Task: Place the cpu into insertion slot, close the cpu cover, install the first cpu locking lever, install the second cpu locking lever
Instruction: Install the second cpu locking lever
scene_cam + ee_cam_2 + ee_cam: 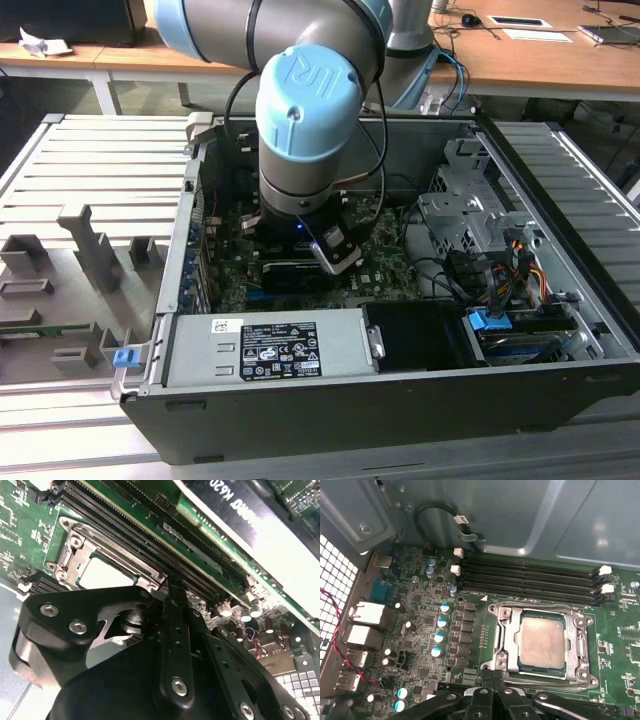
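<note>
The cpu (pixel 541 644) is seen in the first wrist view as a thin square chip with a dull, slightly tan-tinged silver top, lying flat inside the insertion slot (pixel 506 639). In the second wrist view the cpu (pixel 102 573) is glimpsed as a pale patch within the slot's silvery rim (pixel 75 542). The cpu cover (pixel 574 647), a thin silver frame with a large window, is laid down around the chip, and the chip's top is exposed through that window. Whether the locking levers are engaged cannot be told.

Beside the insertion slot, four long black memory slots (pixel 530 577) with white end clips are set in parallel on the green motherboard (pixel 420 645). On the slot's other flank, rows of small cylindrical capacitors (pixel 440 637) and silver rear ports (pixel 365 617) are found, with a red-and-black twisted wire (pixel 337 630) near the ports. A looped black cable (pixel 437 515) is hung against the grey case wall beyond the memory slots.

In the exterior view the arm (pixel 300 120), blue-capped at its joint, is reached down into the open computer case (pixel 560 370), and the board below is largely hidden by the wrist. The gripper (pixel 493 676) is held just beside the slot's edge, its fingertips pressed together with nothing between them, close to the cover frame.
</note>
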You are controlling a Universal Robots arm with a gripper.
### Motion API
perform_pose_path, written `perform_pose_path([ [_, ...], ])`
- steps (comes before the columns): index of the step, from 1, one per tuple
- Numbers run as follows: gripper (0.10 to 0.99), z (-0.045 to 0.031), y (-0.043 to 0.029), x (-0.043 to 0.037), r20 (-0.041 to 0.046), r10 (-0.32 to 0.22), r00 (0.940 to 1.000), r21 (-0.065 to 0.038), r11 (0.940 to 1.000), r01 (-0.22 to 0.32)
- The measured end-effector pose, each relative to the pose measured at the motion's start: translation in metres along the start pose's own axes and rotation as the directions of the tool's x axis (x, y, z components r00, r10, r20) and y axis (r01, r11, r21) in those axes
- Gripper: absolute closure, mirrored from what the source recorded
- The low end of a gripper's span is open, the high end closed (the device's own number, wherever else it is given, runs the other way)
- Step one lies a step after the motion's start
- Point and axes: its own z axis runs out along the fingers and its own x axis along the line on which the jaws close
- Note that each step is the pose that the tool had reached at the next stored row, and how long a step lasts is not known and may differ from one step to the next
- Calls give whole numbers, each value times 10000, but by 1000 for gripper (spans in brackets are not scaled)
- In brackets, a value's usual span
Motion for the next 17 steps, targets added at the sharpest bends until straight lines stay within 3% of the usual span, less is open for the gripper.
perform_pose_path([
  [3,980,21,-7,4,20,-5,10000,-153,9999,5],
  [10,980,50,-4,40,48,-11,10000,-378,9993,13],
  [17,980,91,32,91,70,-14,10000,-541,9985,18],
])
